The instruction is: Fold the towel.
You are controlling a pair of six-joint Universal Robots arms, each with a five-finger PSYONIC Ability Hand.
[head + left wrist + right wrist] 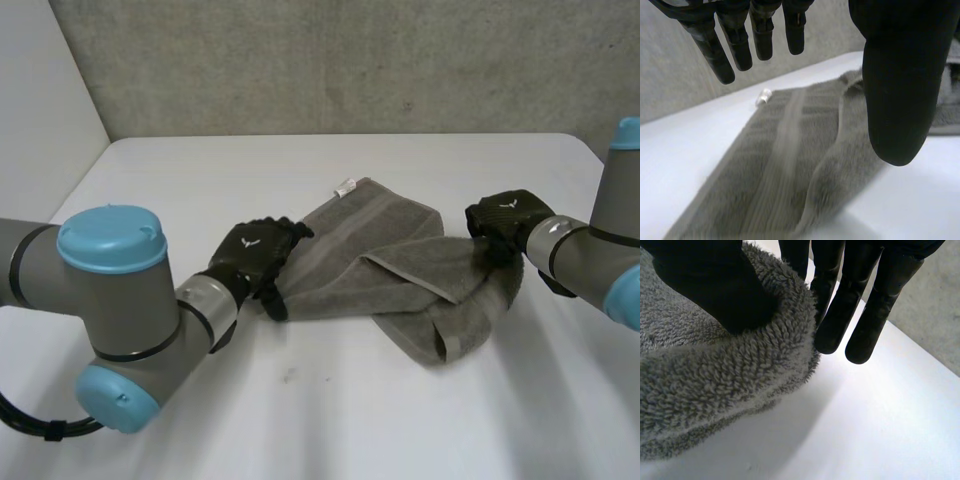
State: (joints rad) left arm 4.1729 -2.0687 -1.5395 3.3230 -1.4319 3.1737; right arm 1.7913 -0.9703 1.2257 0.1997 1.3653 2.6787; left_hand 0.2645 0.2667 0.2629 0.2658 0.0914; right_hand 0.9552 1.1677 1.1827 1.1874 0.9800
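A grey towel (380, 260) lies crumpled and partly folded over on the white table (400, 420), with a white tag (346, 186) at its far corner. My left hand (255, 255) hovers at the towel's left edge; in its wrist view the fingers (740, 45) and thumb (900, 90) are spread above the towel (790, 165) and hold nothing. My right hand (505, 222) is at the towel's right edge. There its thumb (710, 285) presses a fold of the towel (715, 375) against the fingers (865, 300), lifted slightly off the table.
A concrete wall (330, 60) runs behind the table's far edge. A pale side wall (40, 110) stands at the left. Bare table surface lies in front of the towel and to its far side.
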